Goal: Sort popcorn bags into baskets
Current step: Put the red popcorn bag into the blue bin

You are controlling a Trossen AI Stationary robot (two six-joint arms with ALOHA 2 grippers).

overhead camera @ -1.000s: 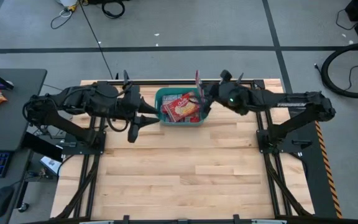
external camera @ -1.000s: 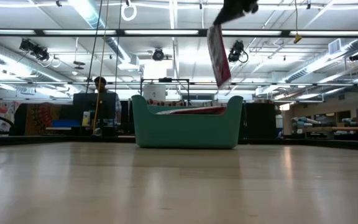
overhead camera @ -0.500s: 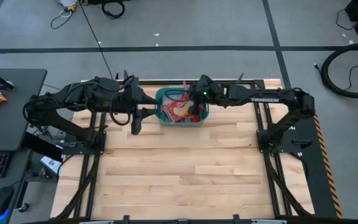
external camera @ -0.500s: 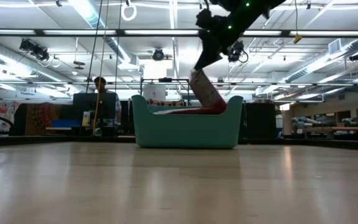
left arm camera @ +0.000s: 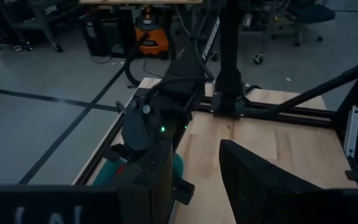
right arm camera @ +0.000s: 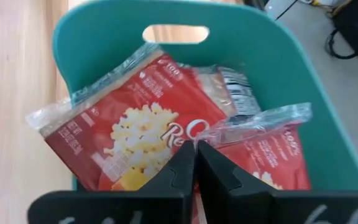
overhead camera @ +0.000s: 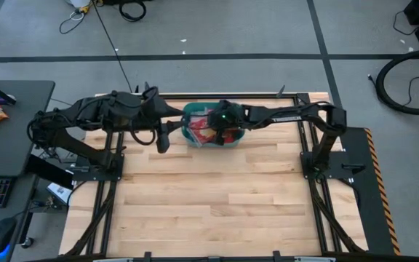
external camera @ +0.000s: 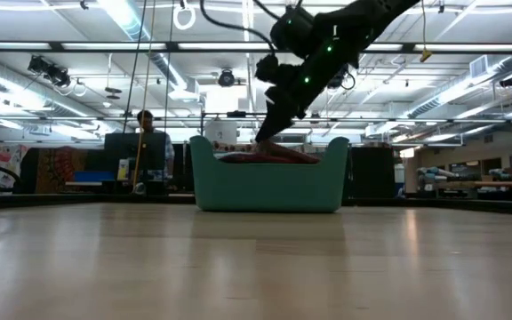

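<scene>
From above, the teal basket (overhead camera: 211,125) sits at the far edge of the wooden desk (overhead camera: 217,196), midway between the arms. Red popcorn bags (overhead camera: 204,131) lie inside it. The right pincer (overhead camera: 220,129) reaches in over the tub and covers much of its contents. The left pincer (overhead camera: 162,140) hangs just left of the basket above the desk.

At desk level, the basket (external camera: 268,185) stands upright with a raised handle end on each side, and a strip of red packet (external camera: 274,156) shows above its rim. The right arm slants down into it from above. A person (external camera: 143,120) sits far behind.

In the left wrist view, the left pincer (left arm camera: 197,180) has its fingers (left arm camera: 253,177) spread apart with nothing between them; beyond is a corner of the tub (left arm camera: 120,169) under the other arm.

In the right wrist view, the right pincer (right arm camera: 196,163) is pressed together, tips meeting at the edge of a clear-sealed red bag (right arm camera: 263,149); whether it pinches the film cannot be told. A larger bag (right arm camera: 132,137) printed with popcorn lies flat beside it, and a cut-out handle (right arm camera: 174,33) pierces the tub's far wall.
</scene>
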